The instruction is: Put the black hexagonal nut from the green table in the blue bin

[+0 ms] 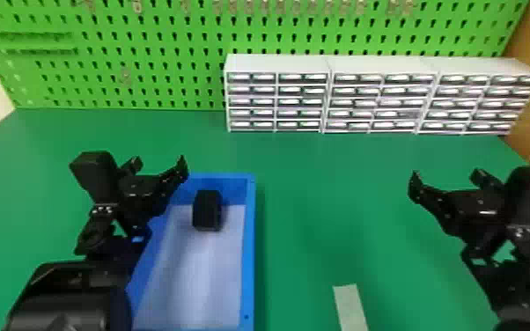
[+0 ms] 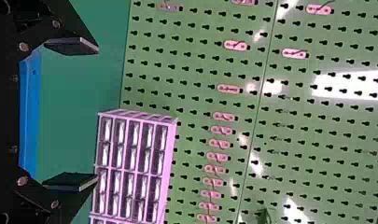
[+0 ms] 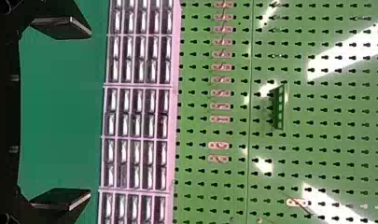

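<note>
Nut (image 1: 207, 210) rests in the bin (image 1: 249, 246), left gripper (image 2: 97, 113) and right gripper (image 3: 90, 113) spread wide, and we judge it stiff, light and slightly slippery, best held across opposite flats.

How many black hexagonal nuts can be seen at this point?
1: the black nut is inside the blue bin, toward its far end. Others could be hidden where the left arm covers part of the bin.
</note>
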Motion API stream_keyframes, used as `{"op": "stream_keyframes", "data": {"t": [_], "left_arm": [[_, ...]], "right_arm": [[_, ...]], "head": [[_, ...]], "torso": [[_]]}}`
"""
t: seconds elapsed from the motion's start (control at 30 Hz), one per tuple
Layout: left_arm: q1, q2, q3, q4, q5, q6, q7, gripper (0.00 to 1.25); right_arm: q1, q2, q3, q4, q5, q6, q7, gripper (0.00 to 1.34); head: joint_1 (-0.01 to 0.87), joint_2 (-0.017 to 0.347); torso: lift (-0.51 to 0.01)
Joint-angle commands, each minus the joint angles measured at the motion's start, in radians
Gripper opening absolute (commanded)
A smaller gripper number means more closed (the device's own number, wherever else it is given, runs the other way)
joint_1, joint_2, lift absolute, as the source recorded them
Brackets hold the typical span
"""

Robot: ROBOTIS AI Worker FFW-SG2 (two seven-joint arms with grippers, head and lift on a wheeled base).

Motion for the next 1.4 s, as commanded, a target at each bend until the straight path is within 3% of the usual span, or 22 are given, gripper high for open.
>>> {"op": "stream_keyframes", "data": {"t": [0.0,1.37], "left_arm": [[-0.002,0.000,-0.001,0.000,0.001,0.000,0.000,0.95],[0.000,0.000,0.002,0.000,0.000,0.000,0.000,0.95]], "right_arm": [[0.000,-0.001,0.000,0.000,-0.002,0.000,0.001,1.23],[-0.006,-0.005,0.011,0.012,0.002,0.000,0.000,1.23]], "head": [[0.686,0.051],[0.686,0.051]], "torso": [[-0.097],[-0.097]]}}
